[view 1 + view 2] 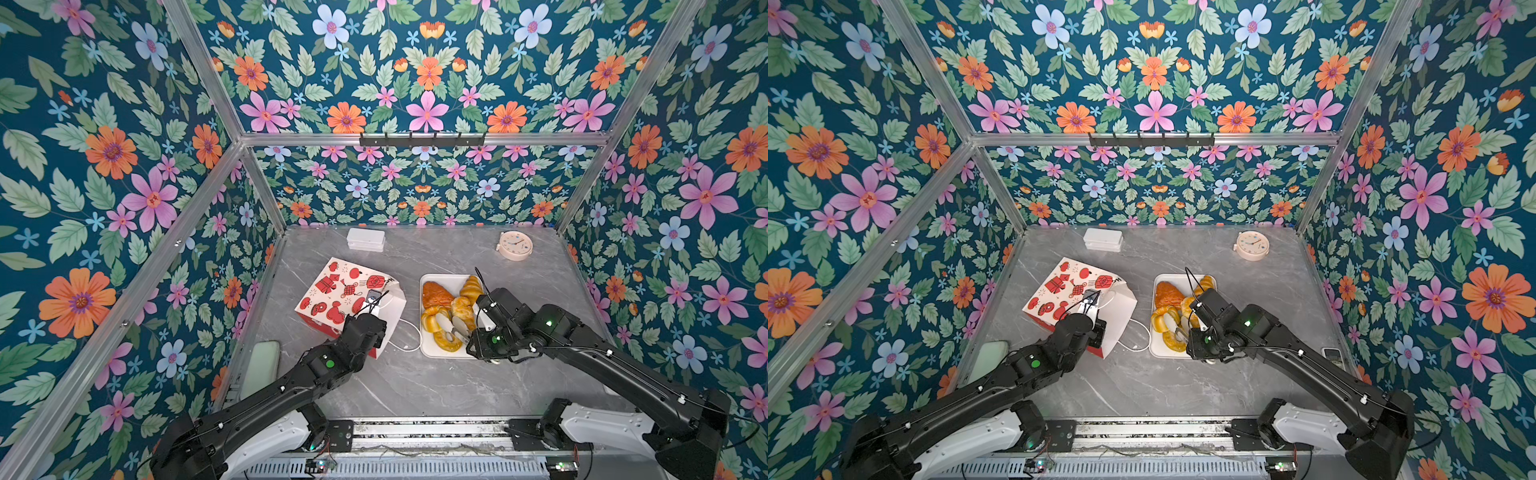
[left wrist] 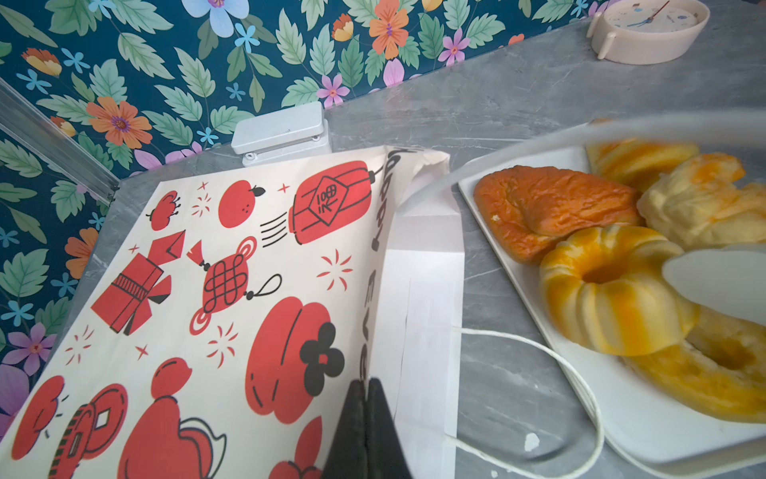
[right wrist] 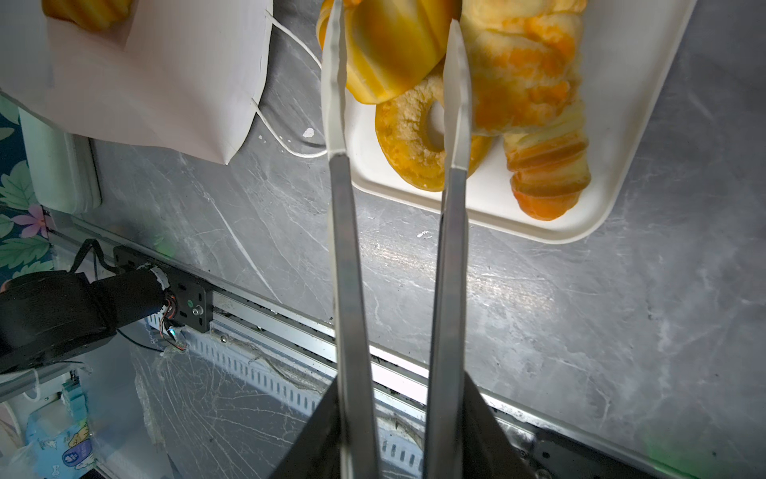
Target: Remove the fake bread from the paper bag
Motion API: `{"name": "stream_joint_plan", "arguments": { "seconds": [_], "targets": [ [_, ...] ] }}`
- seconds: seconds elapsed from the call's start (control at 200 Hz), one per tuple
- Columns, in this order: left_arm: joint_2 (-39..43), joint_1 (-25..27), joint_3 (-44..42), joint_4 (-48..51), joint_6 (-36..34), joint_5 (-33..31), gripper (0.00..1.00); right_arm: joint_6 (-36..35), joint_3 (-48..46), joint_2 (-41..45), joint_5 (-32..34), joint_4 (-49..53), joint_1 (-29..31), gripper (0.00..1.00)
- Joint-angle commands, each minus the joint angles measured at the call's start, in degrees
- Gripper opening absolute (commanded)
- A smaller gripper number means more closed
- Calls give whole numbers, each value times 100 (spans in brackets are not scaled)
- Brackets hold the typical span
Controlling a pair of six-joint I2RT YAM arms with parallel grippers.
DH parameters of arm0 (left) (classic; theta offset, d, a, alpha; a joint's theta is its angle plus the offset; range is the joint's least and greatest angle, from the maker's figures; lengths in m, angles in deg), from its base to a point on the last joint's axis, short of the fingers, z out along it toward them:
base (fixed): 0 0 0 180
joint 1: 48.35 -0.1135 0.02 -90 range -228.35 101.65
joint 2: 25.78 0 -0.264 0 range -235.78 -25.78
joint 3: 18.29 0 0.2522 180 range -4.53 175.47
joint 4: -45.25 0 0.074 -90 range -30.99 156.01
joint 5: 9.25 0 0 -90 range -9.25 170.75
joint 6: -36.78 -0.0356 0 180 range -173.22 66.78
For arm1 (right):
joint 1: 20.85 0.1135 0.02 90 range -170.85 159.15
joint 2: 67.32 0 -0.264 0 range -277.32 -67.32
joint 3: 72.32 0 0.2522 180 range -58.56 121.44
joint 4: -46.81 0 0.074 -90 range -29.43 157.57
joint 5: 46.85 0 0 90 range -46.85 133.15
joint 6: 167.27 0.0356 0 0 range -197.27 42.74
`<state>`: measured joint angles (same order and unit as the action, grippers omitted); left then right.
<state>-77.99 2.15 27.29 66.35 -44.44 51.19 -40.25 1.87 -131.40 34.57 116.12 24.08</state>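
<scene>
Looking at the tray (image 1: 428, 351), many pieces of bread (image 1: 436, 296) already lie on it, so most of the job looks done. One yellow piece (image 3: 87, 12) shows against the white inside of the paper bag (image 1: 345, 291), so I think that one is left. The bag lies on its side on the tabletop (image 1: 415, 386), at 9 o'clock from the tray. The left jaws are clenched on the bag's open edge. The right jaws stand apart, released, with the ring cake (image 3: 389, 54) between them, resting on the doughnut (image 3: 414, 145).
</scene>
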Motion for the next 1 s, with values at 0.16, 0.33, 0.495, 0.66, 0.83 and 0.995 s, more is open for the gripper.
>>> {"name": "stream_joint_plan", "arguments": {
  "seconds": [0.16, 0.33, 0.495, 0.66, 0.83, 0.995],
  "targets": [
    [126, -14, 259, 40, -238, 164, 1, -80, 239, 567, 504, -63, 7, 39],
    [344, -7, 544, 400, -689, 600, 0, -173, 186, 928, 485, -533, 6, 39],
    [734, -3, 672, 676, -770, 876, 0, -198, -74, 810, -124, -1434, 7, 38],
    [1347, -5, 588, 867, -882, 1022, 5, -279, -184, 565, -354, -2078, 7, 38],
    [1605, -4, 451, 1184, -1028, 1420, 9, -376, -198, 431, -555, -2461, 49, 38],
    [1654, -5, 483, 1332, -1329, 2005, 8, -434, -348, 309, -777, -2584, 117, 38]
  ]
}}
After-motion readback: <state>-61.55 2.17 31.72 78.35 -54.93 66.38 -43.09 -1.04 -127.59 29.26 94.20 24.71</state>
